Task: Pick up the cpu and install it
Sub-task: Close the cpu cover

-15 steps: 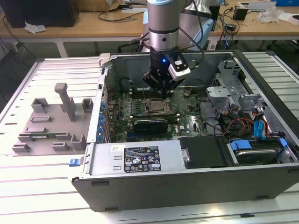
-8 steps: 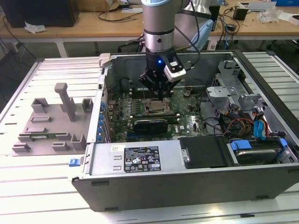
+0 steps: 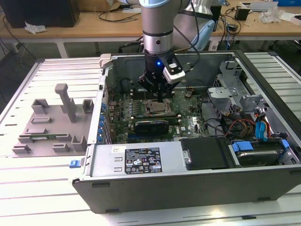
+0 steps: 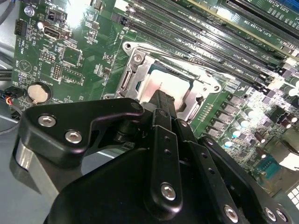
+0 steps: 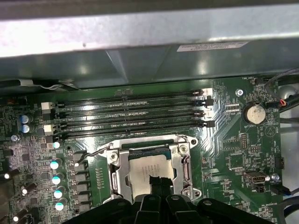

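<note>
The gripper [image 3: 160, 99] is reaching down into the computer case [image 3: 141, 162], its fingers drawn together and grasping nothing, with the tips hanging directly over the cpu [image 5: 145, 169]. The cpu is lying flat inside the socket [image 5: 116, 175] at the middle of the motherboard [image 5: 233, 154], so seating appears to be the step in hand. I judge any further move is calling for a light, straight vertical touch, so the chip is not skewing in its frame.

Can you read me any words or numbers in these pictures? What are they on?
Nothing reads clearly.
Big sticker on the computer case's power supply: too small.
Small white label beside it: blurred.
Long paper strip on the case's inner wall: blurred.
White print on the green board: too small.
</note>
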Tool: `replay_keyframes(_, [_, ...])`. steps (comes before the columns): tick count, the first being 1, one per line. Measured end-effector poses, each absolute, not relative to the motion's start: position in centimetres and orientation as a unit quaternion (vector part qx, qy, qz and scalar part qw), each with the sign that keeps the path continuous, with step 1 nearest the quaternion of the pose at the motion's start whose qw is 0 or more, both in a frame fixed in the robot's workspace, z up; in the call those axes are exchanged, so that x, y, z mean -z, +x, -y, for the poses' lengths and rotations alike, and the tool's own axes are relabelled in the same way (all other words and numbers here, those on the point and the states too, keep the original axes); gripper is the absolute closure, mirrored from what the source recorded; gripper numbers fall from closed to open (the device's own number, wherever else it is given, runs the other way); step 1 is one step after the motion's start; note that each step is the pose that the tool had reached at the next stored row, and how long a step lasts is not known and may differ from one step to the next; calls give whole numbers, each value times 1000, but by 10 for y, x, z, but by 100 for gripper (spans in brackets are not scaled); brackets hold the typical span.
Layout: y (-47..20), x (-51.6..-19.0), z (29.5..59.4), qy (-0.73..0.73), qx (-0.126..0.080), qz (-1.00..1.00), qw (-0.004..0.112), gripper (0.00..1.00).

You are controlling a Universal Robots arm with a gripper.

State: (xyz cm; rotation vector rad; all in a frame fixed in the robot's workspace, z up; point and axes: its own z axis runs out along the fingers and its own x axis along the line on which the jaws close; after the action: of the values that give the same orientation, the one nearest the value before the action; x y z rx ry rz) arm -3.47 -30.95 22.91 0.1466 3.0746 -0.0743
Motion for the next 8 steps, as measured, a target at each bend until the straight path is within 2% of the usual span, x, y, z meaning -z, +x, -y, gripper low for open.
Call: replay_keyframes(8, [-35,-229,310,48,24,-998,31,89])
